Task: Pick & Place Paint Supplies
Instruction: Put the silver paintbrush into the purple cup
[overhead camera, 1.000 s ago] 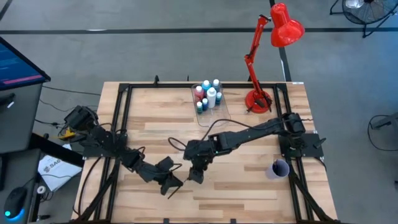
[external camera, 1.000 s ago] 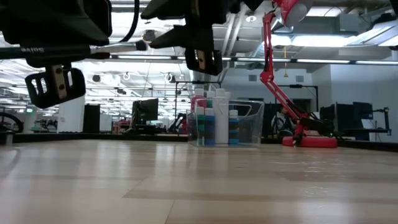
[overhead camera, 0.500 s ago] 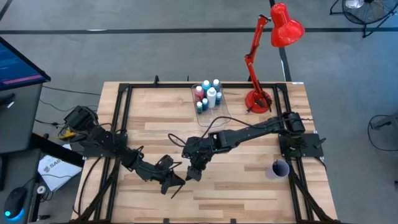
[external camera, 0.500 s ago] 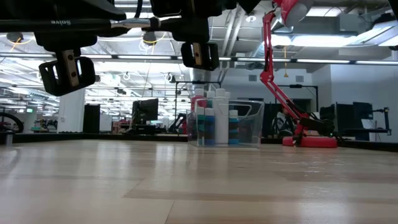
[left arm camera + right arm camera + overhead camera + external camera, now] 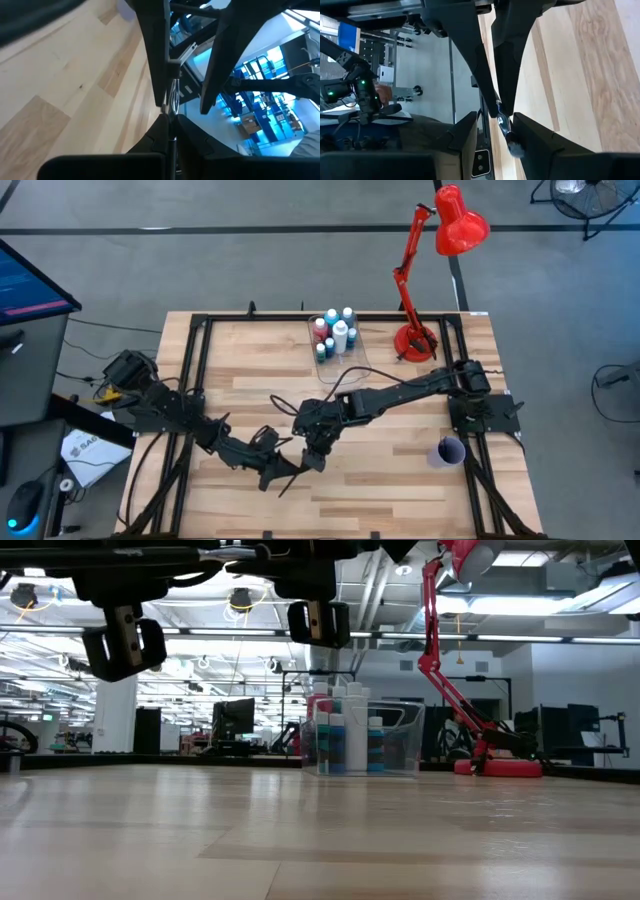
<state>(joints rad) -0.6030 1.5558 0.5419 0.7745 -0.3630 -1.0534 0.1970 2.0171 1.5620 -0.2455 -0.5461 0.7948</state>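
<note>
Since a second ago the left gripper (image 5: 285, 473) has risen near the right gripper (image 5: 315, 460), and the two now nearly meet over the table's front middle, which looks like a brush handover between arms. High view: both arms reach in low; a thin dark brush sticks out from the left gripper's tip toward the front edge; bottles (image 5: 335, 332) sit packed in the clear box (image 5: 352, 360) at the back edge, red lamp (image 5: 420, 340) just beside it, purple cup (image 5: 447, 450) near the right edge. Low view: both grippers hang well above the table (image 5: 320, 840), left one (image 5: 122, 645) higher than before, right one (image 5: 318, 622) about the same; box with bottles (image 5: 345, 740) far behind. Left wrist view: fingers (image 5: 152, 55) pressed together, pinching a thin brush handle (image 5: 172, 100). Right wrist view: fingers (image 5: 470, 50) narrowed around a brush (image 5: 506, 131) with a silver ferrule and dark tip. Whether both hold the same brush, cannot tell. Judgement: most supplies already boxed, one brush left to place.
</note>
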